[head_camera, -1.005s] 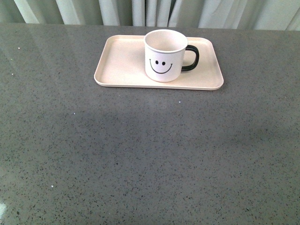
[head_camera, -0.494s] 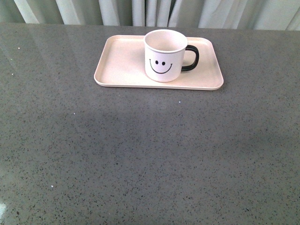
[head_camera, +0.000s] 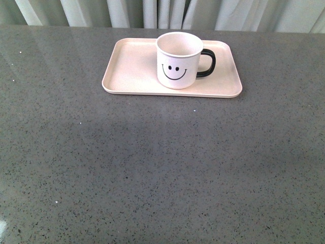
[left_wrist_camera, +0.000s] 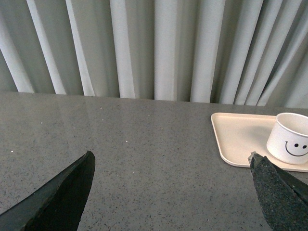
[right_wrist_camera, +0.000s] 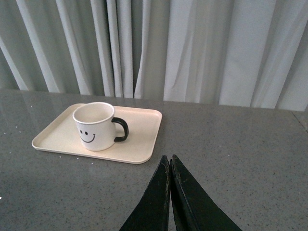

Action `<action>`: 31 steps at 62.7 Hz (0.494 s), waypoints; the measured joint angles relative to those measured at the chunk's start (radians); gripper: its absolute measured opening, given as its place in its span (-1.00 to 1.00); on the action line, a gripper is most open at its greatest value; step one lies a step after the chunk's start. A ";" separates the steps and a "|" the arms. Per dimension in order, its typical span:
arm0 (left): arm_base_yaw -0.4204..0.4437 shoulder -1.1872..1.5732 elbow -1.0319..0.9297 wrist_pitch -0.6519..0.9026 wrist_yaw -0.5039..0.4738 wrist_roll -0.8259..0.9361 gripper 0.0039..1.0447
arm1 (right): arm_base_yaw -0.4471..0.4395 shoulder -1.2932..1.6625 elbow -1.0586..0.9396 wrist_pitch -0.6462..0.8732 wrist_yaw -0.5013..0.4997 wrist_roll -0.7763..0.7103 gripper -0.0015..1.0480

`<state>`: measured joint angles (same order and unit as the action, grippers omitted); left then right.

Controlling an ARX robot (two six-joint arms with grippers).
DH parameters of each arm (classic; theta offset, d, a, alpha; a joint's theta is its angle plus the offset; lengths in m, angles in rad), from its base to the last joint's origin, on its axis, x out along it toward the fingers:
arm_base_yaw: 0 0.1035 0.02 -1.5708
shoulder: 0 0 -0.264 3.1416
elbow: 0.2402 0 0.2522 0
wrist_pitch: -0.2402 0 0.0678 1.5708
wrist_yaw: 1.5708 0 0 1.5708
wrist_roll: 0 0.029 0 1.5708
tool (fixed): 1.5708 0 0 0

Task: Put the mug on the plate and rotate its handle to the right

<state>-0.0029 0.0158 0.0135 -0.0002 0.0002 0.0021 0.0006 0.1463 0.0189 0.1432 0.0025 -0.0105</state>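
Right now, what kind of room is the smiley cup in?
Hard to say for sure; it looks like a staged indoor tabletop setup. A mug stands on a pale plate on a grey speckled countertop, with long pale curtains hanging close behind. Nothing else shows.

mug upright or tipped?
Upright: the mug stands on its base on the plate, rim up, smiley level, handle pointing right.

Upright mug (left_wrist_camera: 290,144) on plate (left_wrist_camera: 238,139), gripper (left_wrist_camera: 171,187) spread.
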 joint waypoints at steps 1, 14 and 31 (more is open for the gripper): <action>0.000 0.000 0.000 0.000 0.000 0.000 0.83 | 0.000 -0.025 0.000 -0.042 -0.001 0.000 -0.97; 0.000 0.000 0.000 0.000 0.000 0.000 0.83 | 0.000 -0.138 0.000 -0.140 -0.002 0.000 -0.97; 0.000 0.000 0.000 0.000 0.000 0.000 0.83 | 0.000 -0.140 0.000 -0.142 -0.002 0.000 -0.34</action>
<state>-0.0029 0.0158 0.0135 -0.0002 0.0002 0.0021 0.0006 0.0059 0.0189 0.0017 0.0002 -0.0105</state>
